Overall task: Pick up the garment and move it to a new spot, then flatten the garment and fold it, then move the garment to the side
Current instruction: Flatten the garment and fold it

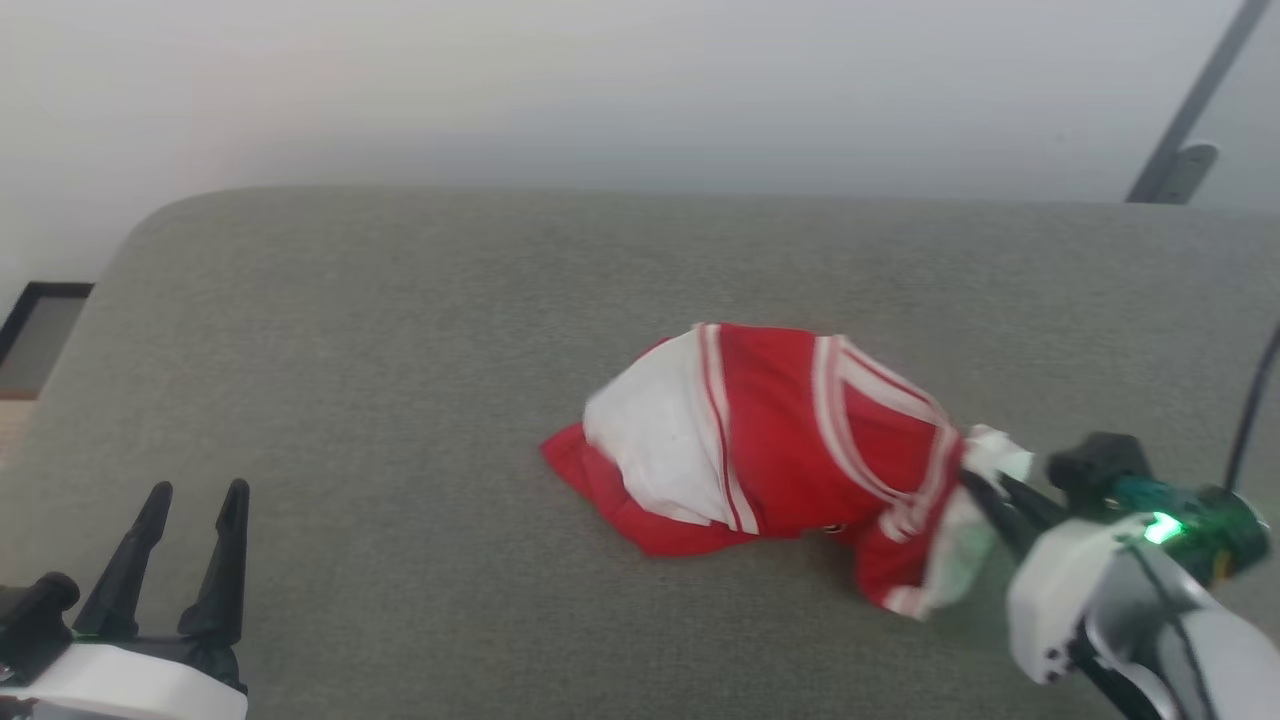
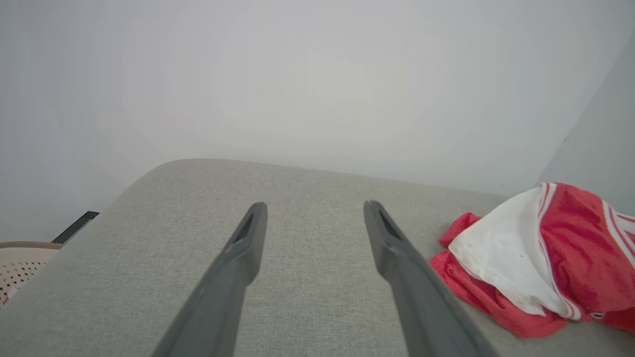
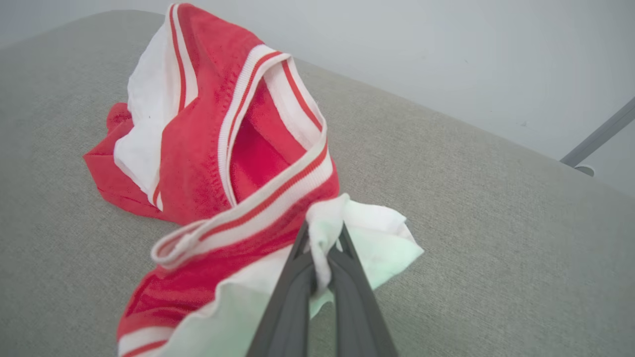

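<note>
Broad grey woven cushion (image 1: 400,350), rounded at the corners. Crumpled centre-right on it, red garment (image 1: 780,430), ribbed striped collar gaping in the right wrist view. Clamped tight on its white cloth, right pincer (image 3: 323,233). Spread wide, empty, well apart: left pincer (image 1: 195,490).

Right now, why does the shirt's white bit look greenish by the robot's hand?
Head view: a green light glows on the right wrist beside the garment, likely tinting it; right wrist view: the white cloth in the right gripper looks pale green; left wrist view: no tint.
</note>
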Available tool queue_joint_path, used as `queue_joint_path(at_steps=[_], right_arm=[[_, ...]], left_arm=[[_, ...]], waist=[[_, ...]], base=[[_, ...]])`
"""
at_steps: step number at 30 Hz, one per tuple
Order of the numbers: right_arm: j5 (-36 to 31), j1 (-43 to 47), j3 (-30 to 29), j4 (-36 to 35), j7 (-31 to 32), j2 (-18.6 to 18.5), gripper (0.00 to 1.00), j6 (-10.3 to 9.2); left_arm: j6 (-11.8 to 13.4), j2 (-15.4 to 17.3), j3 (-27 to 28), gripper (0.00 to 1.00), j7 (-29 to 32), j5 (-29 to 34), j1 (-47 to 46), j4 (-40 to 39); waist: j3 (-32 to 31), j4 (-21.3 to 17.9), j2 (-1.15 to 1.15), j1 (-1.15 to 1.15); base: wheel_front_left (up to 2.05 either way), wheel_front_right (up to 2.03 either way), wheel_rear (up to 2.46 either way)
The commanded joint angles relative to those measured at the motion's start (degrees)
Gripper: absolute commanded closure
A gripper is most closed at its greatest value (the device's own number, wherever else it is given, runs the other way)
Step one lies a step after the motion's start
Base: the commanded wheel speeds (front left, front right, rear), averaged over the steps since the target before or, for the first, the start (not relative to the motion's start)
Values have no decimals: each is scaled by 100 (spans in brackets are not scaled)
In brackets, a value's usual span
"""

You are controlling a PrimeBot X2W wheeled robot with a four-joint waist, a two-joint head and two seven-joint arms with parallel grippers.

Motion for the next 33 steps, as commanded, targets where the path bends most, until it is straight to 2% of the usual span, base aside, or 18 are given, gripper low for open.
queue_joint_path(at_steps=[1,4,8,9,10,11,12,13,20,29,33], right_arm=[[-33,133,-117,-26,44,-44,100,-8],[-122,359,-413,106,34,-125,100,-8],[-188,545,-802,481,-91,-28,100,-8],[-155,567,-863,597,-139,33,96,-8],[-154,569,-924,734,-174,59,82,-8],[-209,564,-911,866,-208,40,63,-8],[-179,546,-929,1002,-245,90,22,-8],[-159,518,-941,1133,-261,132,0,-8],[16,290,-835,1418,-520,144,0,-8],[12,130,-1029,977,-933,97,0,-8],[-316,63,-1272,729,-1310,214,0,-8]], left_arm=[[-11,6,28,0,-27,-34,62,-13],[-13,-3,26,0,-27,-30,58,-17],[-16,13,11,0,-27,-53,24,14],[-16,21,10,0,-27,-60,17,26],[-17,26,-1,0,-27,-72,4,36],[-17,29,-12,0,-27,-67,-11,53],[-17,38,-28,0,-27,-74,-20,74],[-18,45,-57,0,-27,-79,-31,87],[-19,166,-159,0,-27,-148,-54,159],[-19,454,-378,0,139,-289,-74,-64],[-16,634,-552,0,457,-424,-162,-339]], waist=[[-10,-114,0,0],[-5,-211,0,0],[-2,-292,0,0],[1,-309,0,0],[2,-321,0,0],[2,-330,0,0],[0,-342,0,0],[-3,-351,0,0],[-45,-436,0,0],[-167,-628,0,0],[-217,-777,0,0]], base=[[0,0,0],[0,0,0],[0,0,0],[0,0,0],[0,0,0],[0,0,0],[0,0,0],[0,0,0],[0,0,0],[0,0,0],[0,0,0]])
